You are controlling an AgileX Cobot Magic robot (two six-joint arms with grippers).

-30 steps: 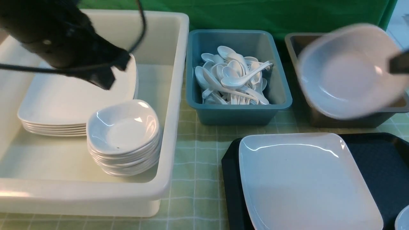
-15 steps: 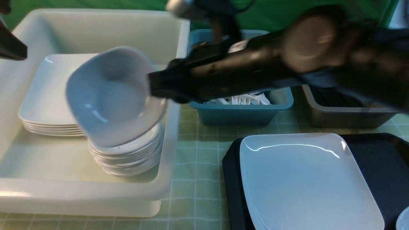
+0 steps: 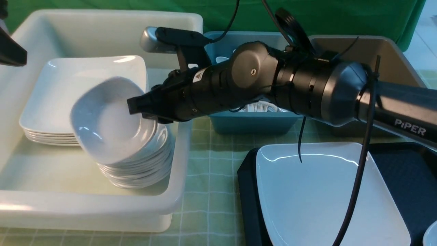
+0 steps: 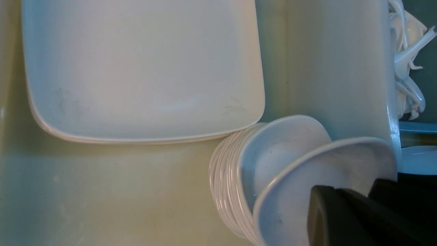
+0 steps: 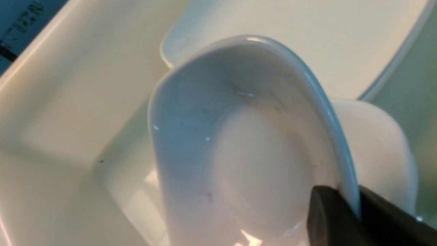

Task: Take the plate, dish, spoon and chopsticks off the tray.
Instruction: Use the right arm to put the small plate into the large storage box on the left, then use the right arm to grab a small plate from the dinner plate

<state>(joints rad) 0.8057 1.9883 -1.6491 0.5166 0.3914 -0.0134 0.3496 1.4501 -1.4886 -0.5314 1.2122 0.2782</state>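
Since half a second ago my right arm has come further across and lower, and the blur has gone: the right gripper (image 3: 136,107) now sits just above the stack of small dishes (image 3: 150,164) inside the white tub (image 3: 181,136). Its jaws are clamped on the near rim of the dish (image 3: 106,126), one finger inside the bowl and one outside, as the right wrist view shows. The dish hangs tilted from the fingertips, its far edge dipping beyond the stack, its underside close to or touching the top dish; I cannot tell which. The left gripper (image 3: 20,56), only a black tip beyond the dish, has its jaws together. I judge the dish light, stiff and very slick with that glaze, and likely to chip if it drops, so the rim pinch is the right hold and I would level it before letting go. Back behind my wrist the plate (image 3: 317,191) lies flat on the tray (image 3: 245,191). It is broad, equally glossy and heavier, and its raised edge is the only place to grip.
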